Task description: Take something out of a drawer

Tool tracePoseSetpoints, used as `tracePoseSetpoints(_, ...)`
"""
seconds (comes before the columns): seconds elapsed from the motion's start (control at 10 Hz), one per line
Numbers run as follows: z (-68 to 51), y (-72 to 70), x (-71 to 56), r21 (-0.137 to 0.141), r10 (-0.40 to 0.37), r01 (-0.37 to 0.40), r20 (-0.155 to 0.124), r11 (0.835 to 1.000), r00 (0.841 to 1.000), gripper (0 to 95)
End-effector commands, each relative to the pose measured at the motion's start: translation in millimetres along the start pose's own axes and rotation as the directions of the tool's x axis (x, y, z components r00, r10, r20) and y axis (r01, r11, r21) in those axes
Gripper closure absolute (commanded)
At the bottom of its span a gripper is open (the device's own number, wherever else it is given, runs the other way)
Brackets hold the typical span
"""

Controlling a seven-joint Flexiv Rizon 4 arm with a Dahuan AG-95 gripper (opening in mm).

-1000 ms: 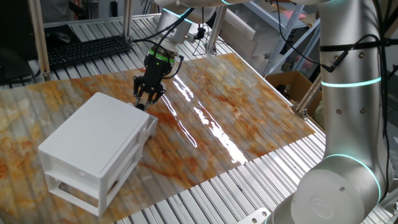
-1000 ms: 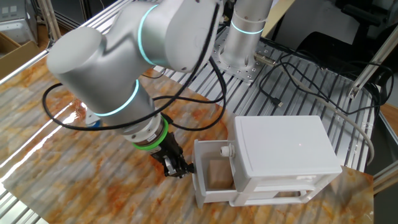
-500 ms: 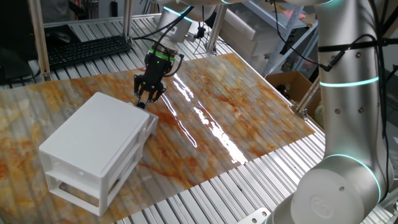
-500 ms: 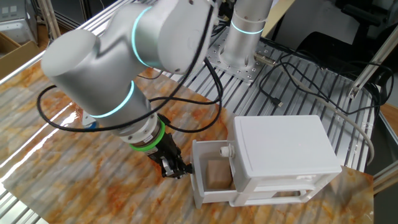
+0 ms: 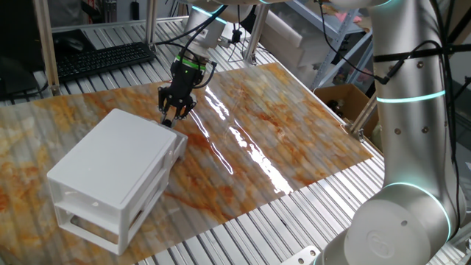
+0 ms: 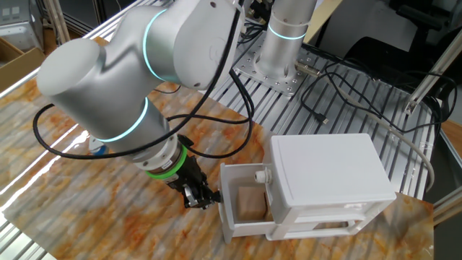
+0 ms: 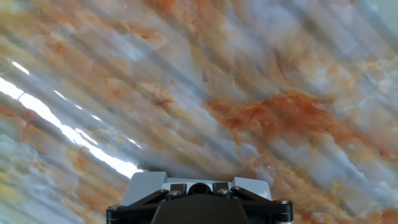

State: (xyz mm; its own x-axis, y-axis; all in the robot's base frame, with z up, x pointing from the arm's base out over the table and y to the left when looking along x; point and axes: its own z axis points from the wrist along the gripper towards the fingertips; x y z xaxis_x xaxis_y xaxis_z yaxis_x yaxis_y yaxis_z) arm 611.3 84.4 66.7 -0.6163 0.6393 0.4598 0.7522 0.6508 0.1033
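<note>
The white two-tier cabinet point(image 5: 110, 169) lies on the marbled table; in the other fixed view point(image 6: 328, 173) its lower drawer point(image 6: 228, 217) stands pulled out to the left. The small tan wooden block point(image 6: 250, 204) lies inside the open drawer. My gripper point(image 6: 203, 200) is low at the drawer's front wall, jaws partly open, holding the drawer's handle, which is hidden behind the fingers. In one fixed view the gripper point(image 5: 171, 118) is at the cabinet's far end and the drawer is hidden. The hand view shows only tabletop and a white edge above the hand.
A round knob point(image 6: 261, 175) sticks out from the upper drawer front. A keyboard point(image 5: 96, 59) lies behind the table and a cardboard box point(image 5: 342, 99) stands at the right. Cables point(image 6: 339, 87) trail over the slatted frame beside the arm's base point(image 6: 278, 58).
The gripper has moved left, away from the cabinet, and the drawer has slid further out with it, showing more of the tan block.
</note>
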Motion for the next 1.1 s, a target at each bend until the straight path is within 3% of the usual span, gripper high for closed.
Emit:
tracePoseSetpoints(0.1,-0.5,1.9,-2.9,0.004,-0.005,0.005,-0.012,1.0,1.0,95.0)
tracePoseSetpoints(0.5,-0.2,2.0,-3.6,0.0,-0.002,0.002,-0.027,1.0,1.0,95.0)
tracePoseSetpoints(0.7,-0.1,2.0,-3.6,0.002,0.0,0.0,-0.012,1.0,1.0,95.0)
tracePoseSetpoints(0.9,0.0,2.1,-3.5,-0.002,0.047,-0.047,-0.011,0.999,0.999,57.0)
tracePoseSetpoints(1.0,0.0,2.3,-3.4,-0.002,0.055,-0.055,-0.011,0.998,0.998,57.0)
tracePoseSetpoints(1.1,0.1,2.9,-3.1,-0.002,0.074,-0.074,-0.01,0.997,0.997,38.0)
